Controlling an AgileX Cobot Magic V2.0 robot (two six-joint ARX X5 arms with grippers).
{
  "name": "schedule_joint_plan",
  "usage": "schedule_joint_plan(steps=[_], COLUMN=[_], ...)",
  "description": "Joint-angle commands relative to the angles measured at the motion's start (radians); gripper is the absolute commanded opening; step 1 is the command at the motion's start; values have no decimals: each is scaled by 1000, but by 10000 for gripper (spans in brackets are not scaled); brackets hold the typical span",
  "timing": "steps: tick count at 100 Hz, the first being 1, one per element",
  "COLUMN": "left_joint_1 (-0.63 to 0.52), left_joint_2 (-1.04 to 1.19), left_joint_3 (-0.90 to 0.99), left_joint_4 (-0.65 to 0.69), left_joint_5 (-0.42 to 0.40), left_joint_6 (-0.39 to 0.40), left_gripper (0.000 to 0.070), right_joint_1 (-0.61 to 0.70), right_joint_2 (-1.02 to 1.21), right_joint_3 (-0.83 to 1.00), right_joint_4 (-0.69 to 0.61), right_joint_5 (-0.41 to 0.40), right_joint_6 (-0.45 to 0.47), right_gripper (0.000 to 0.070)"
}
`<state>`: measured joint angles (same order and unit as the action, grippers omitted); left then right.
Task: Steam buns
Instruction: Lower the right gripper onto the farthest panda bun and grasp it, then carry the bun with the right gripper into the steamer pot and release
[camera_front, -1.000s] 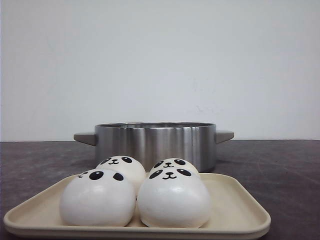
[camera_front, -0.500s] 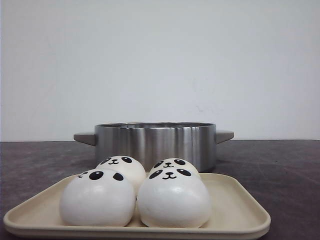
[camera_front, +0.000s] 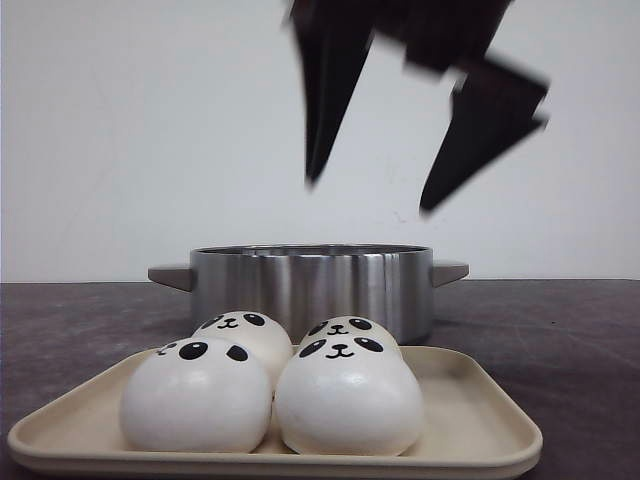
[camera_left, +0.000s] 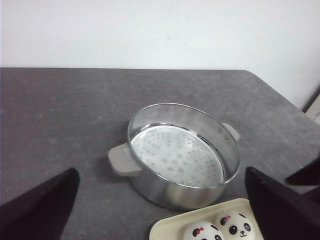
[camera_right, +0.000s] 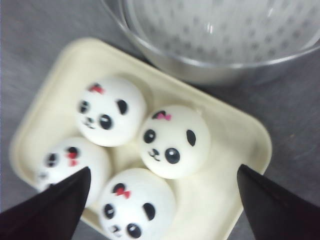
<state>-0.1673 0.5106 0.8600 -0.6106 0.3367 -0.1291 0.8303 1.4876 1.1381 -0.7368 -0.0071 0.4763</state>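
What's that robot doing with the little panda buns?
It's getting ready to steam them. All four buns sit on the cream tray, and the steel steamer pot behind it holds none. The right gripper hangs open above the buns, holding nothing. The left gripper is open too.

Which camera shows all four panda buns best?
The right wrist view: it looks down on all four buns on the tray, faces clear. The front view shows two near ones whole, with two half hidden behind. The left wrist view catches only two at its edge, by the pot.
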Motion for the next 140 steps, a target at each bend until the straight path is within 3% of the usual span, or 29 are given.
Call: schedule_joint_plan(steps=[1,30,61,66,83,92,115,140], left_joint_1=[-10,-51,-94,-101,-126,-136,-156,-169], left_joint_2=[5,5,5,5,5,5,5,5], left_joint_3=[11,11,10,10,10,10,10,10], left_joint_4=[3,2,1,0,-3,-3,-3,0], left_joint_5=[-5,-5,-8,-8,-27,-27,-30,-42], left_joint_6=[13,13,13,13,13,13,13,13], left_gripper=[661,661,661,661,661,661,661,661], right_joint_1=[-4,-57,-74,-74,-74,-74,-68,-12], right_joint_2=[53,238,317,317,317,317,285,37], right_joint_3=[21,21,21,21,21,21,22,28], right_joint_4=[4,72,124,122,121,115,95,48], right_joint_5=[-6,-39,-76,-76,-75,-72,-46,-56], right_joint_6=[9,10,22,22,42,41,47,45], right_gripper=[592,590,521,474,202,0,0,0])
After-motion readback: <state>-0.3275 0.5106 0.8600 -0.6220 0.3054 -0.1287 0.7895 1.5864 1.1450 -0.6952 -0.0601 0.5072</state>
